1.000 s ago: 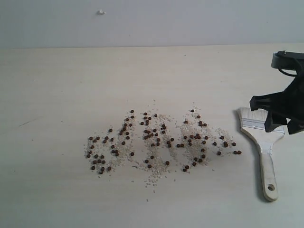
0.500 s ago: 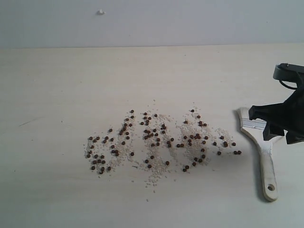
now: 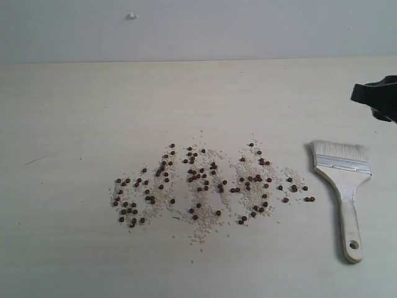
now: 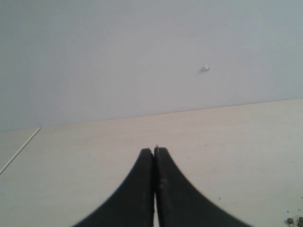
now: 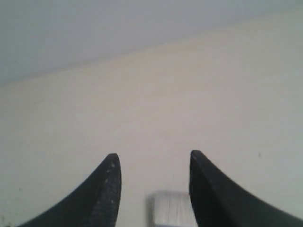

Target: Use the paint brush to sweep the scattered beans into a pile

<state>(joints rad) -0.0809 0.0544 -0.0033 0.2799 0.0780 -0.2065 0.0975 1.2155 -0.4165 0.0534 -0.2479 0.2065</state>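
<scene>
Wooden paint brush beside scattered beans

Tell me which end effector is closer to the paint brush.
Right. The right end effector hovers open by the bristles of the paint brush. The left end effector, shut, is outside the exterior view; its camera shows no brush.

A pale, faintly wood-grained table fills the near and middle ground under soft, even light that casts only weak shadows. Behind its far edge rises a plain grey-white wall with a small white speck high on the left. A short dark scratch marks the tabletop at the left.
</scene>
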